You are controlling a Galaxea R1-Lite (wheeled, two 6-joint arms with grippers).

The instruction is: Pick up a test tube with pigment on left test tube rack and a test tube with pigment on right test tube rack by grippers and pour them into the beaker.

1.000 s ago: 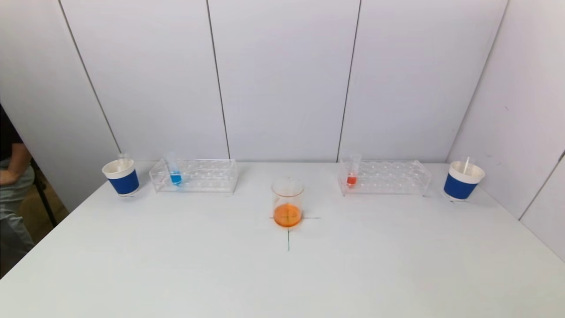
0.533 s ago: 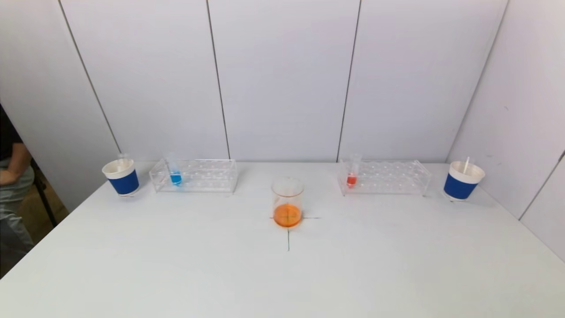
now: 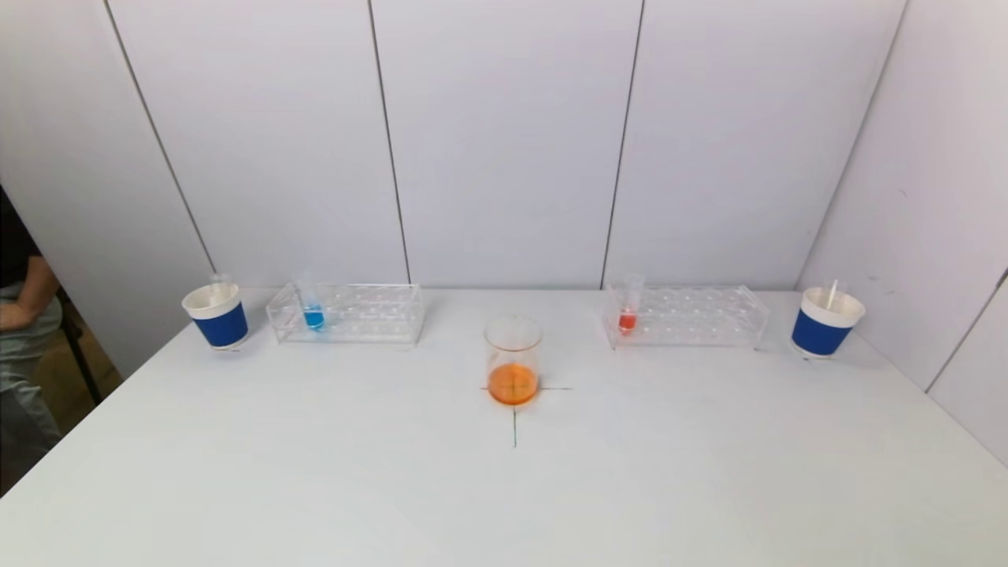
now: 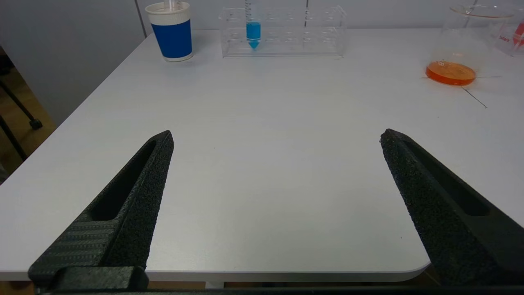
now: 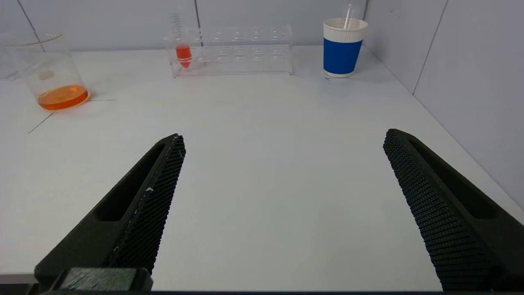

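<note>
A clear beaker [image 3: 513, 362] with orange liquid stands at the table's middle on a drawn cross. Far left is a clear rack [image 3: 346, 313] holding a test tube with blue pigment [image 3: 313, 309] at its left end. Far right, a second rack [image 3: 687, 316] holds a test tube with red pigment [image 3: 628, 309] at its left end. Neither arm shows in the head view. My left gripper [image 4: 276, 137] is open and empty at the table's near edge, facing the blue tube [image 4: 253, 28]. My right gripper [image 5: 282, 137] is open and empty, with the red tube [image 5: 183, 53] far ahead.
A blue-and-white paper cup [image 3: 216, 314] stands left of the left rack, another [image 3: 825, 321] right of the right rack. White wall panels close the back and right. A person [image 3: 20, 315] stands past the table's left edge.
</note>
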